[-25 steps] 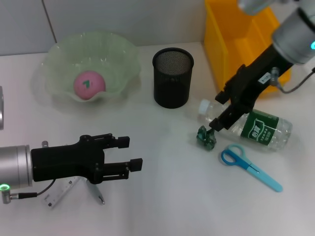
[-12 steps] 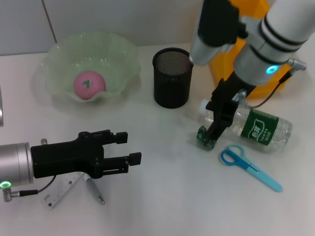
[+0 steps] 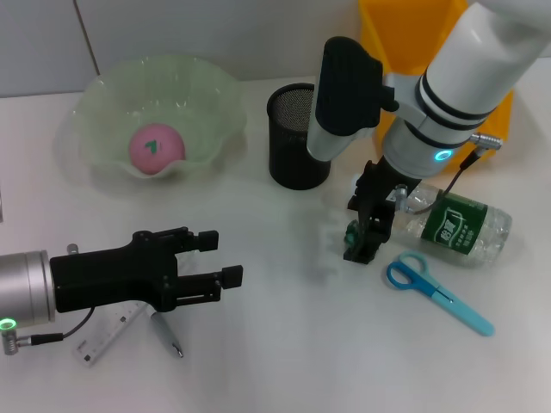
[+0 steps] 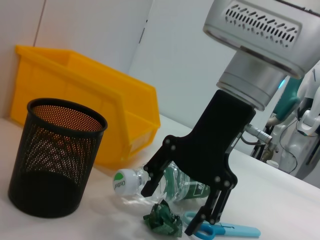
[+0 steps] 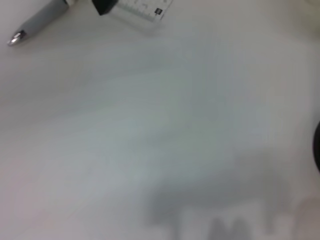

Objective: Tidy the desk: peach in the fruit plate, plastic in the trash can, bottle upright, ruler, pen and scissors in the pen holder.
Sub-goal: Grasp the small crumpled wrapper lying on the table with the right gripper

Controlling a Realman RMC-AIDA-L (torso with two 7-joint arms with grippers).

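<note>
A crumpled green plastic lies on the white desk beside the lying bottle. My right gripper stands open low over it, one finger on each side; in the head view the plastic shows only as a green scrap beside that right gripper. The peach rests in the fruit plate. Blue scissors lie in front of the bottle. My left gripper hovers open at the front left, over the ruler and pen.
The black mesh pen holder stands mid-back, partly behind my right arm. The yellow trash can sits at the back right, behind the bottle. In the right wrist view the pen, the ruler and bare desk show.
My right arm has swung left across the pen holder, and its gripper has turned and come down around the plastic. The left gripper has barely shifted.
</note>
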